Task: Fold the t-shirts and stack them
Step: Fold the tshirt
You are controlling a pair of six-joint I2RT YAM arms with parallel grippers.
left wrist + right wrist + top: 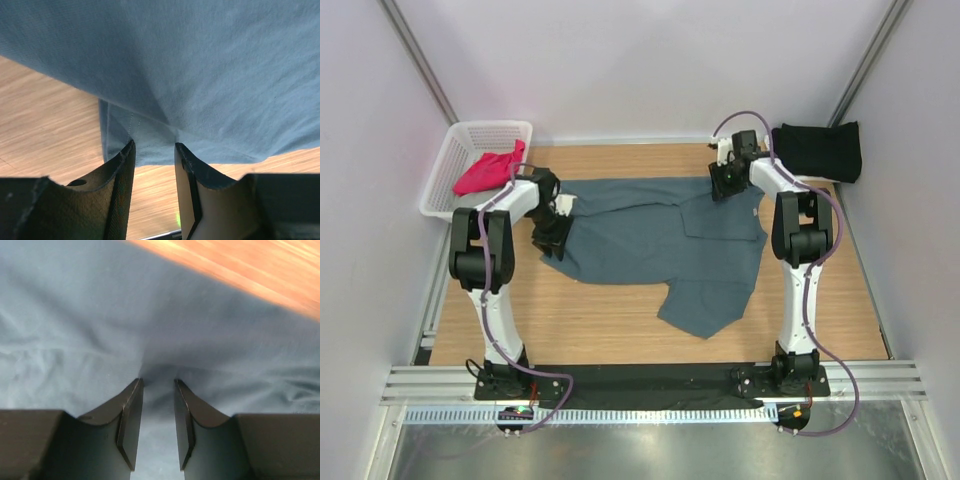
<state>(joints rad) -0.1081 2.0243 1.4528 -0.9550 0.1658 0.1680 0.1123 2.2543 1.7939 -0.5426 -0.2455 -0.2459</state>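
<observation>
**Both tools part open at the blue-grey shirt, fold not yet made**

In the far left corner of the desk (pixel 620 325) sits a white mesh basket (pixel 442 172), and a magenta-pink shirt (pixel 486 172) lies bundled in it. Just right of the basket, the left tool (pixel 556 240) is down at the left end of the slate blue-grey shirt (pixel 650 235). Its wrist view shows the fingers apart over a stitched hem, with no cloth pinched between them.

That shirt lies spread across the middle of the desk, wrinkled, with one lobe trailing toward the near edge. At its far right end the right tool (pixel 723 188) is likewise part open at the fabric. A black shirt (pixel 817 150) rests folded in the far right corner, well apart.

To my eye the risks are these:
- **Slipping:** if the holds, once made, are small, a quick lift or a pull apart could let the cloth slip out of one tool.
- **Skewed fold:** if the arms travel unevenly, the fold will come out crooked.
- **Bunching:** the trailing lobe may drag and bunch underneath.
- **Spoiled crease:** the wrinkles, left unsmoothed, would spoil the crease.
</observation>
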